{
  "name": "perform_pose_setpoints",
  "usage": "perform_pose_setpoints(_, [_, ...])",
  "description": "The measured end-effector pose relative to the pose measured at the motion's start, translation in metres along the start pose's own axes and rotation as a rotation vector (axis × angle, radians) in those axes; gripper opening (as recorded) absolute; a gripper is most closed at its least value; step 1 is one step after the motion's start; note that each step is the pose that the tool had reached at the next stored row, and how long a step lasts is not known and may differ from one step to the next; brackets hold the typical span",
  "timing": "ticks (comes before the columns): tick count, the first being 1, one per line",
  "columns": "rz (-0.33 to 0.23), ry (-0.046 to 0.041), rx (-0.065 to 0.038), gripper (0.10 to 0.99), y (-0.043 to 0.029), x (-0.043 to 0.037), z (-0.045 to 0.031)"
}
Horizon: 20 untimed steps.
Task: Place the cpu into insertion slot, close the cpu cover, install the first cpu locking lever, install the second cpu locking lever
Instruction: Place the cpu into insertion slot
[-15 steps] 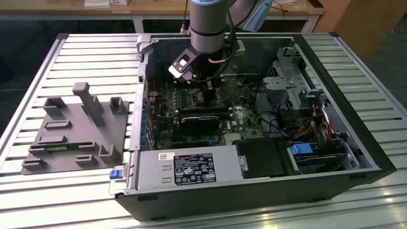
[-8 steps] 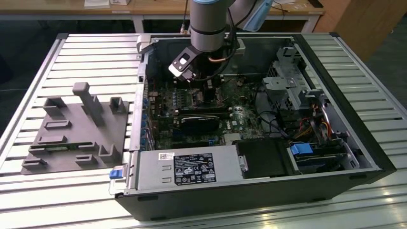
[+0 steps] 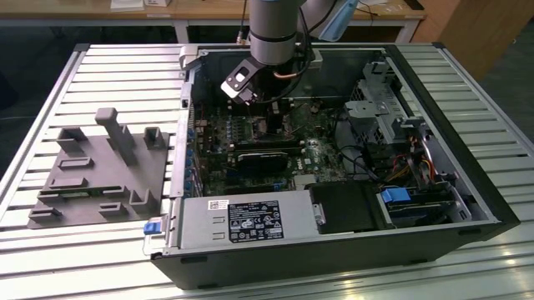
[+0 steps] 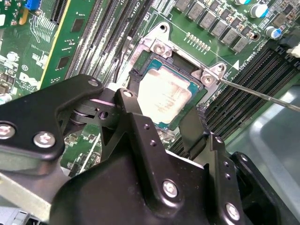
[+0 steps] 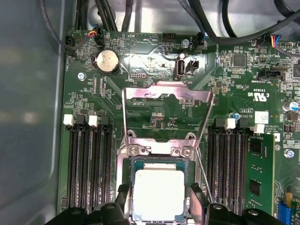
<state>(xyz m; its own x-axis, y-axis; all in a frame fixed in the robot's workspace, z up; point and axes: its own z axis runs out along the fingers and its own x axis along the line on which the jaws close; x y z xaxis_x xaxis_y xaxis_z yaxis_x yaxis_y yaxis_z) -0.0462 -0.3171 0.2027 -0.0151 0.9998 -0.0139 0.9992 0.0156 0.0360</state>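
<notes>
The cpu [image 5: 158,194] [image 4: 165,96], a flat square chip with a pale silver top, lies level over the insertion slot [image 5: 159,162] [image 4: 159,58], and a dark strip of socket shows along one side. My gripper [image 5: 159,206] [image 4: 167,97] is open around the cpu, one black fingertip [image 4: 135,77] at each of two opposite edges. The cpu cover [image 5: 164,90], a silvery frame with a square window, stands swung back off the socket. Two thin wire locking levers [image 5: 124,117] [image 5: 203,136] are raised beside it; one lever [image 4: 262,95] crosses the memory slots.
Long black memory slots [image 5: 89,168] [image 5: 229,164] flank the socket. A coin battery [image 5: 107,61] and black cables [image 5: 140,18] lie beyond the cover. The open computer case [image 3: 467,125] holds a power supply [image 3: 246,222]. A grey fixture [image 3: 100,169] sits at the exterior view's left.
</notes>
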Motion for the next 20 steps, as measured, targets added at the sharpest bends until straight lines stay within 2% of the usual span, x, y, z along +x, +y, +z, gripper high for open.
perform_pose_setpoints(5, [0.0, -0.0003, 0.0, 0.592, 0.0, 0.0, -0.0005])
perform_pose_setpoints(6, [0.0, -0.0003, 0.0, 0.533, 0.0, 0.0, -0.0005])
perform_pose_setpoints(7, [0.0, -0.0002, 0.0, 0.533, 0.0, 0.0, -0.0006])
perform_pose_setpoints(9, [0.0, -0.0003, 0.0, 0.416, 0.0, -0.0001, -0.0008])
perform_pose_setpoints(10, [0.0, -0.0002, 0.0, 0.416, 0.0, 0.0, -0.0008])
perform_pose_setpoints(12, [0.0, -0.0002, 0.0, 0.298, 0.0, 0.0, -0.0009])
perform_pose_setpoints(13, [0.0, -0.0003, 0.0, 0.298, 0.0, -0.0001, -0.001])
perform_pose_setpoints(15, [0.0, -0.0002, 0.0, 0.18, 0.0, 0.0, -0.0011])
perform_pose_setpoints(16, [0.0, -0.0002, 0.0, 0.18, 0.0, 0.0, -0.0012])
perform_pose_setpoints(17, [0.0, -0.0002, 0.0, 0.122, 0.0, 0.0, -0.0013])
perform_pose_setpoints(18, [0.0, -0.0002, 0.0, 0.102, 0.0, 0.0, -0.0014])
perform_pose_setpoints(20, [0.0, -0.0002, 0.0, 0.102, 0.0, -0.0001, -0.0015])
